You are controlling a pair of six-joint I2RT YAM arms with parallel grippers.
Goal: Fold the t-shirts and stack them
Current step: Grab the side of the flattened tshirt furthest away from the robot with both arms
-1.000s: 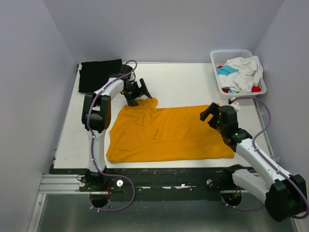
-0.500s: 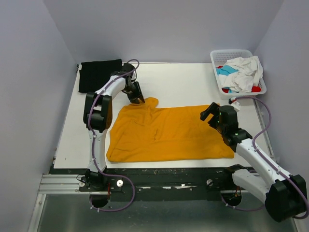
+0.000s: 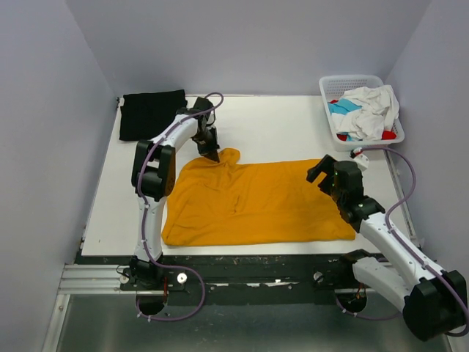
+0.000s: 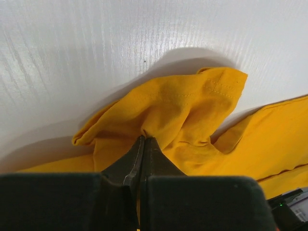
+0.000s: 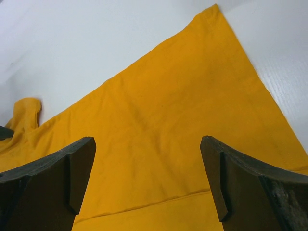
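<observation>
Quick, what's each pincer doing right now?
Left pincer: closed on a sleeve of the orange t-shirt.
Right pincer: open, holding nothing.

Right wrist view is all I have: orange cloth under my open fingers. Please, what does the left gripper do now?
Observer: The left gripper is shut on a bunched fold of the orange t-shirt, at its far left sleeve.
Operator: Is any shirt already folded?
Observer: Yes, a black t-shirt lies folded at the far left corner of the table, apart from the orange one.
Operator: And where are the others?
Observer: The other t-shirts lie heaped in the white basket at the far right.
</observation>
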